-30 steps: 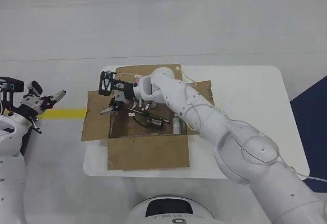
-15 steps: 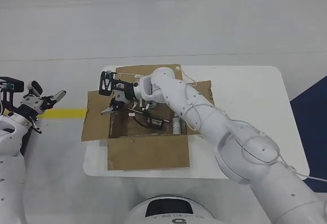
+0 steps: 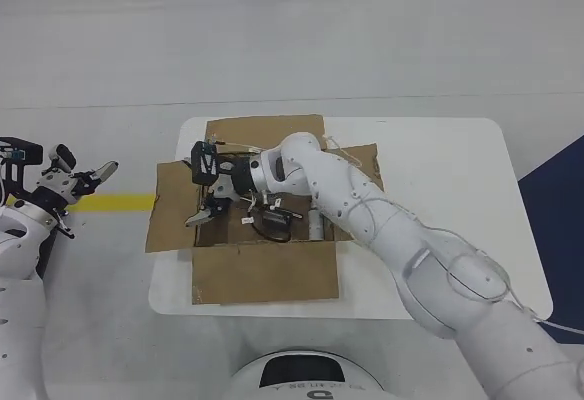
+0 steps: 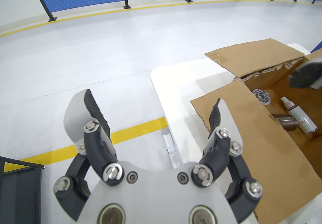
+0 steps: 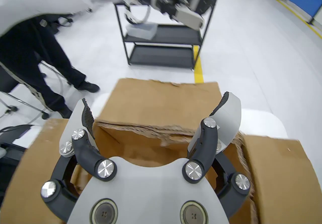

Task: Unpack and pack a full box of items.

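Observation:
An open cardboard box (image 3: 262, 272) stands on the white table (image 3: 442, 200) with its flaps spread out. Inside lie a black item (image 3: 277, 218), a white spray bottle (image 4: 299, 114), a metal cylinder (image 4: 285, 120) and a round metal part (image 4: 261, 95). My right gripper (image 3: 207, 198) hangs open over the box's left end, just above the inner wall (image 5: 151, 139), holding nothing (image 5: 156, 99). My left gripper (image 3: 82, 178) is off the table to the left, above the floor. It is open and holds nothing (image 4: 153, 99).
The table's right half (image 3: 452, 170) is bare. A black shelf cart (image 5: 163, 41) stands on the floor left of the table, beside a yellow floor line (image 3: 122, 202). The left flap (image 4: 251, 122) overhangs the table edge.
My right gripper has shifted slightly to the right and nearer, over the box's left end. The left arm has not moved.

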Action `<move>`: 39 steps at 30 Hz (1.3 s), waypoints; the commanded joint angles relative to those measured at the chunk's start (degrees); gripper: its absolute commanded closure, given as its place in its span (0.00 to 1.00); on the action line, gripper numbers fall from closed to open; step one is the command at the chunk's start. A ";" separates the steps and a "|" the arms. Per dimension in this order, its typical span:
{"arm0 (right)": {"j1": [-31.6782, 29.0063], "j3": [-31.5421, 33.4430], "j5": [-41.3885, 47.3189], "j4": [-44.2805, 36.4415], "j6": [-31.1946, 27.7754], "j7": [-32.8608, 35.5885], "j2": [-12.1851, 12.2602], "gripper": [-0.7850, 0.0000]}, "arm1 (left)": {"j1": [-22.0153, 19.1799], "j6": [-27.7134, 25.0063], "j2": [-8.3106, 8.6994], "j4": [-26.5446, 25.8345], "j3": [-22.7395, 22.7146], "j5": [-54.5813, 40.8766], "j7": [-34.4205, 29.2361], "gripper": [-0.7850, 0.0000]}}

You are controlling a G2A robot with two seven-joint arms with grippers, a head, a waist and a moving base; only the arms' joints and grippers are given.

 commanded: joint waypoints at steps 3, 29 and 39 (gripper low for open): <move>-9.38 8.10 -2.01 -16.84 4.22 6.56 5.96 0.00 | 0.00 0.00 0.00 0.00 0.00 0.00 0.00 0.00; -35.92 28.93 7.37 -49.47 15.88 38.19 15.53 0.00 | 0.00 0.00 0.00 0.00 0.00 0.00 0.00 0.00; -29.54 28.62 12.76 -39.18 28.68 54.85 15.87 0.00 | 0.00 0.00 0.00 0.00 0.00 0.00 0.00 0.00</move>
